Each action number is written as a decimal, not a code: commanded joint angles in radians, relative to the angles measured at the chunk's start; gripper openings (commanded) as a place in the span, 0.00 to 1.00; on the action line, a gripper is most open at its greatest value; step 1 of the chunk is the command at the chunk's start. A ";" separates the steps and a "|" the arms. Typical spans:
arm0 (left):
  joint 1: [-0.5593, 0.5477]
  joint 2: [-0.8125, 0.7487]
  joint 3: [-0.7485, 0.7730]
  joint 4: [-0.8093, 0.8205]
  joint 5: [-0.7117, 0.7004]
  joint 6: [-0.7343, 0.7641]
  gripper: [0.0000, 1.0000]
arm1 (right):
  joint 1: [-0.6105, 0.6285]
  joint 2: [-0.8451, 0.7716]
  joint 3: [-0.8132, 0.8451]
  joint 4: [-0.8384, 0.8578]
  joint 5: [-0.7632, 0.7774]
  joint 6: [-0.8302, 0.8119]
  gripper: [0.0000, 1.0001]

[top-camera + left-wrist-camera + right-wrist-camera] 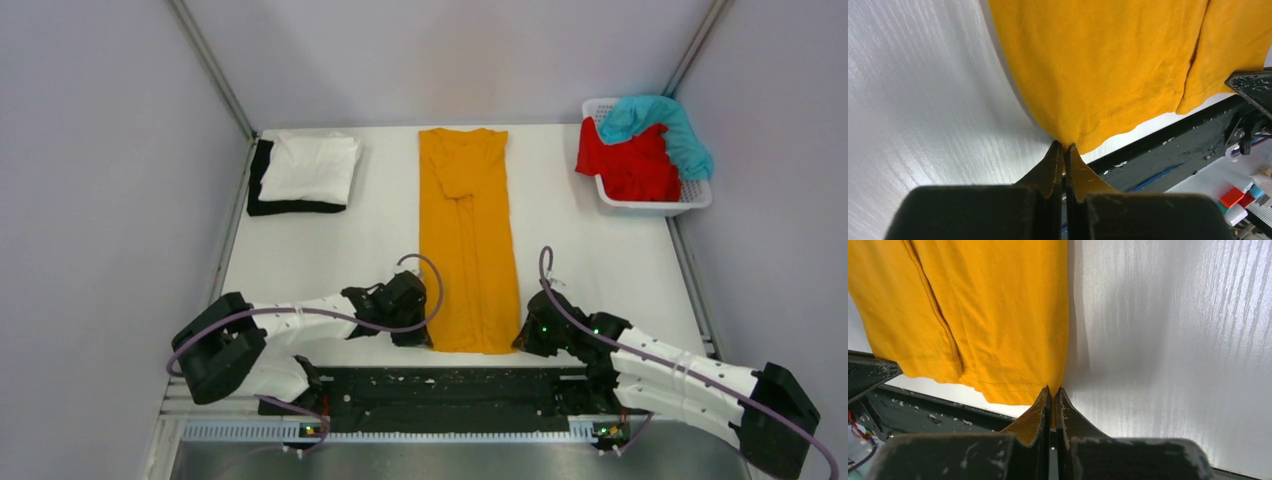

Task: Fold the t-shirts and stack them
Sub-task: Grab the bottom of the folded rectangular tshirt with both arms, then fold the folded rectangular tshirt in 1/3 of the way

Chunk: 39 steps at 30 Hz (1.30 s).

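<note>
A mustard-orange t-shirt (467,238) lies on the table as a long narrow strip, sides folded in, collar far, hem near. My left gripper (421,338) is shut on its near-left hem corner (1074,136). My right gripper (522,340) is shut on its near-right hem corner (1055,380). A folded white t-shirt (311,167) lies on a folded black t-shirt (262,170) at the far left. A red t-shirt (632,164) and a teal t-shirt (662,125) are heaped in the basket at the far right.
The white slotted basket (655,205) stands at the far right corner. A black strip (450,388) runs along the near table edge between the arm bases. Grey walls close in on the left, the right and the back.
</note>
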 commanded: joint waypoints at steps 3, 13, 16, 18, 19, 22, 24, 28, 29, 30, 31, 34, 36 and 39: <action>0.003 -0.045 0.150 -0.071 -0.104 0.079 0.00 | -0.008 -0.014 0.091 0.029 0.060 -0.066 0.00; 0.285 0.141 0.461 -0.099 -0.034 0.232 0.00 | -0.219 0.255 0.344 0.268 0.077 -0.293 0.00; 0.347 0.241 0.593 -0.125 -0.032 0.274 0.00 | -0.284 0.397 0.450 0.341 0.077 -0.339 0.00; 0.393 0.310 0.668 -0.133 -0.001 0.289 0.00 | -0.330 0.482 0.510 0.388 0.060 -0.357 0.00; 0.416 0.339 0.697 -0.134 0.008 0.297 0.00 | -0.349 0.525 0.542 0.406 0.054 -0.370 0.00; 0.474 0.442 0.798 -0.140 0.034 0.327 0.00 | -0.405 0.642 0.629 0.434 0.039 -0.408 0.00; 0.505 0.504 0.858 -0.150 0.071 0.340 0.00 | -0.433 0.707 0.675 0.455 0.024 -0.428 0.00; 0.545 0.605 0.954 -0.152 0.104 0.367 0.00 | -0.474 0.810 0.752 0.473 0.004 -0.449 0.00; 0.552 0.624 0.977 -0.160 0.113 0.372 0.00 | -0.481 0.831 0.764 0.484 -0.005 -0.454 0.00; 0.559 0.643 0.994 -0.162 0.121 0.381 0.00 | -0.489 0.850 0.773 0.494 -0.013 -0.457 0.00; 0.564 0.658 1.011 -0.162 0.127 0.389 0.00 | -0.494 0.871 0.784 0.499 -0.021 -0.463 0.00; 0.575 0.704 1.062 -0.171 0.132 0.410 0.00 | -0.509 0.929 0.821 0.500 -0.018 -0.466 0.00; 0.581 0.736 1.098 -0.184 0.133 0.417 0.02 | -0.520 0.958 0.832 0.531 -0.014 -0.466 0.00; 0.595 0.773 1.140 -0.194 0.149 0.421 0.23 | -0.548 1.011 0.870 0.549 -0.037 -0.466 0.10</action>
